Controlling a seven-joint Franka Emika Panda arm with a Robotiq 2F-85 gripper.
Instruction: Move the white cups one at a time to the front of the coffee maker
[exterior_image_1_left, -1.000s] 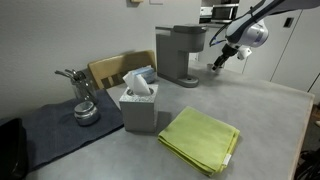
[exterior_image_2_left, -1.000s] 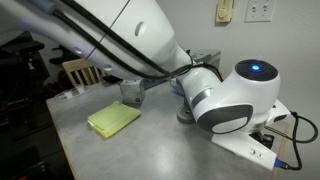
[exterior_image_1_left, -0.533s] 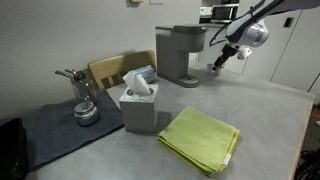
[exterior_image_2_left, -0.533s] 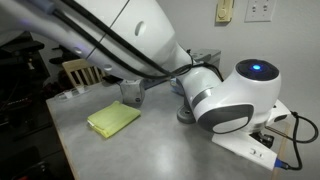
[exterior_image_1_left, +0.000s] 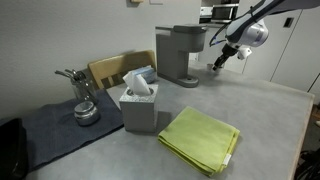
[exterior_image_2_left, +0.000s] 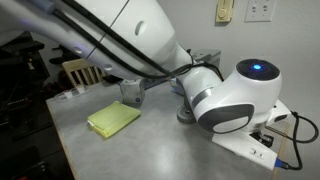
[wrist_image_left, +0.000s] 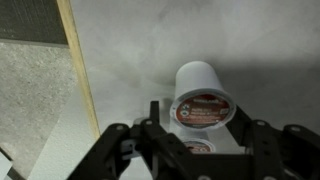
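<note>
Two white cups are counted in the wrist view. One cup is seen whole, tipped so that its dark reddish top is turned to the camera. It is placed just beyond the fingertips, in line with the gap between them. A second cup is shown only in part, by a sliver of its reddish top, low in the gap between the two fingers. The gripper is held over this pair, with one finger set at each side. Whether the fingers are clenched on a cup or only set close to it cannot be told, since no contact is shown clearly. To one side of the fingers, a single tan strip is seen running along the table's edge.

In an exterior view the gripper is found just beside the one coffee maker, on the side away from the tissue box. A small white cup can just be made out there. Well apart from the fingers are seen one yellow-green cloth, one dark mat with one metal pot on it, and one chair.
</note>
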